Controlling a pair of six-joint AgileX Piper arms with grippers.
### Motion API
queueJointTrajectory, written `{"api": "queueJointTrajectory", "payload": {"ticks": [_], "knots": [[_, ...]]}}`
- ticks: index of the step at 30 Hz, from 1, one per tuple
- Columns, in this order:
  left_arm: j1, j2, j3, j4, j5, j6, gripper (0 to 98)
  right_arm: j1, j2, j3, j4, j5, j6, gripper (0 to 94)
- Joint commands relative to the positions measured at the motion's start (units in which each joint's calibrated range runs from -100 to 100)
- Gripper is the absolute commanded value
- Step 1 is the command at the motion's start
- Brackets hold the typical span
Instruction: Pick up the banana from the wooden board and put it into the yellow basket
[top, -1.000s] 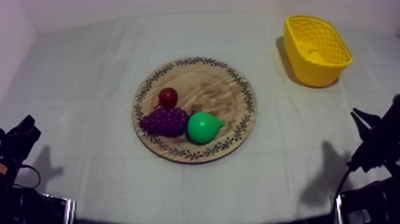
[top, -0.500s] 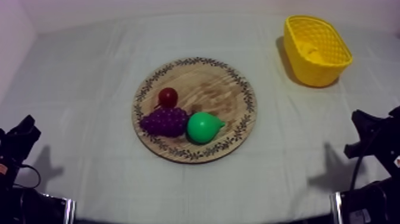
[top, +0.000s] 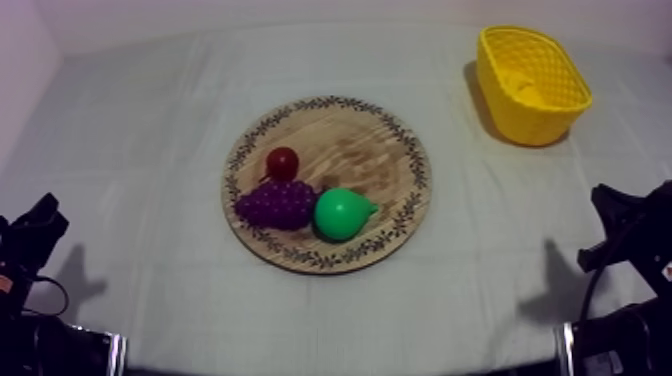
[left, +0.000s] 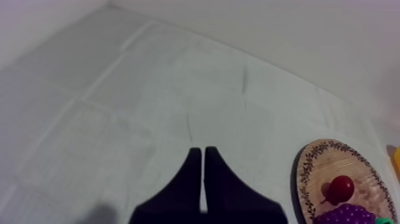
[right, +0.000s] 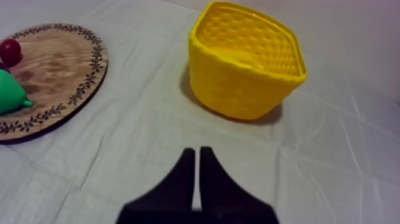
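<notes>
1. Lying inside the yellow basket, at the far right of the table, is the banana (its yellow is close to the basket's own, so its outline is faint against the woven wall)
2. The basket stands upright on the grey-white cloth, well apart from the round wooden board, which sits near the middle of the table
3. On the board's near left part, the bunch of grapes lies between the small red fruit, just beside it on the far side, and the green pear, just beside it on the right with its narrow end pointing right
4. The left gripper hangs at the near left of the table, its two black fingers pressed together into a narrow wedge with nothing between them; the board's left rim lies off to its right
5. The right gripper hangs well above the table at the near right, its fingers likewise closed together on nothing, pointing towards the basket, which stands beyond it and apart from it
</notes>
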Motion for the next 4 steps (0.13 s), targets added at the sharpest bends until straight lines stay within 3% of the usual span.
{"api": "queueJointTrajectory", "payload": {"ticks": [1,4], "knots": [[0.0,0.0,0.0,0.03,0.0,0.0,0.1,0.0,0.0,0.0,0.0,-0.1,0.0,0.4],[0.0,0.0,0.0,0.03,0.0,0.0,0.1,0.0,0.0,0.0,0.0,-0.1,0.0,0.4]]}}
